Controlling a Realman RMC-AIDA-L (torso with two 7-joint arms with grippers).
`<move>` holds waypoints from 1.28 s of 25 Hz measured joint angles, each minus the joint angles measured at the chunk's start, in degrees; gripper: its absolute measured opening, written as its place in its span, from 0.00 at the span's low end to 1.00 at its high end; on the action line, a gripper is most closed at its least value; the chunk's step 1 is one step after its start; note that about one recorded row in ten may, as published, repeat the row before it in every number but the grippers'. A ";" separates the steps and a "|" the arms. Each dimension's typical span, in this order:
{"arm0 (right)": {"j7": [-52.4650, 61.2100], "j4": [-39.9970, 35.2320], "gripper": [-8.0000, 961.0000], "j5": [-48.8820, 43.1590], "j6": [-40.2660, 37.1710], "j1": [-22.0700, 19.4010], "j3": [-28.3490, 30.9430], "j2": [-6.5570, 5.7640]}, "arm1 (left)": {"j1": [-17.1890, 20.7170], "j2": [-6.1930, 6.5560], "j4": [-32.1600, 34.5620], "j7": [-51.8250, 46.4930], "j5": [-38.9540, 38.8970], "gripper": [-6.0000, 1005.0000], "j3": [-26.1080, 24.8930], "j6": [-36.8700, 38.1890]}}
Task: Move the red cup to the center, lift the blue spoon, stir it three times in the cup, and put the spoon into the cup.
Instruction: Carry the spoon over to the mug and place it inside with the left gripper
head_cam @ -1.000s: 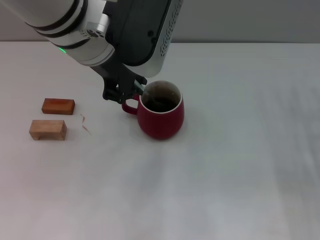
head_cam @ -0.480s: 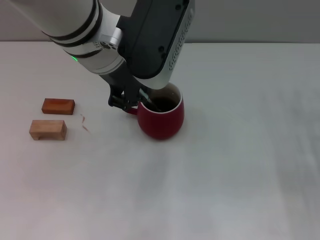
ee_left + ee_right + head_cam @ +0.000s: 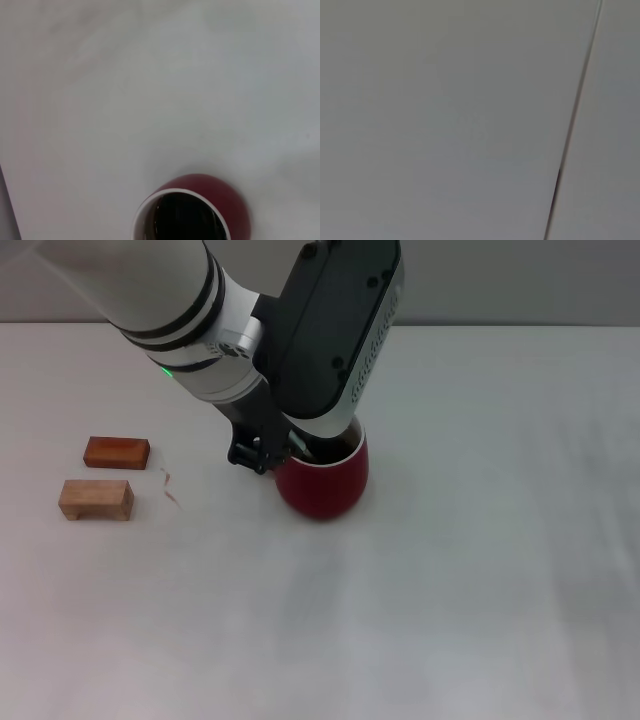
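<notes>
The left gripper (image 3: pixel 268 452) has swung over the red cup (image 3: pixel 325 483); its jaws are closed on the spoon. Stir gently, clear of the rim.

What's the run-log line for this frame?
left gripper: at cup rim, handle side | spoon: in left gripper, dipping into cup | right arm: out of view | blocks: left

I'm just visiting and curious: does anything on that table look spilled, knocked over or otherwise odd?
Nothing spilled or toppled. The red cup stands upright under the left gripper. Two wooden blocks lie flat to the side. The only oddity is a small reddish squiggle on the table beside them.
</notes>
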 joint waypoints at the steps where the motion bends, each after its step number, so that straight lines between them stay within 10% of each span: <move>1: 0.00 0.00 0.65 0.00 0.06 -0.01 0.00 0.00 | 0.00 0.00 0.04 0.00 -0.20 0.14 0.18 -0.08; 32: -0.05 0.93 0.64 -0.18 0.59 -1.21 -1.33 0.09 | 1.65 0.32 -0.44 -0.79 3.05 0.16 0.45 -7.26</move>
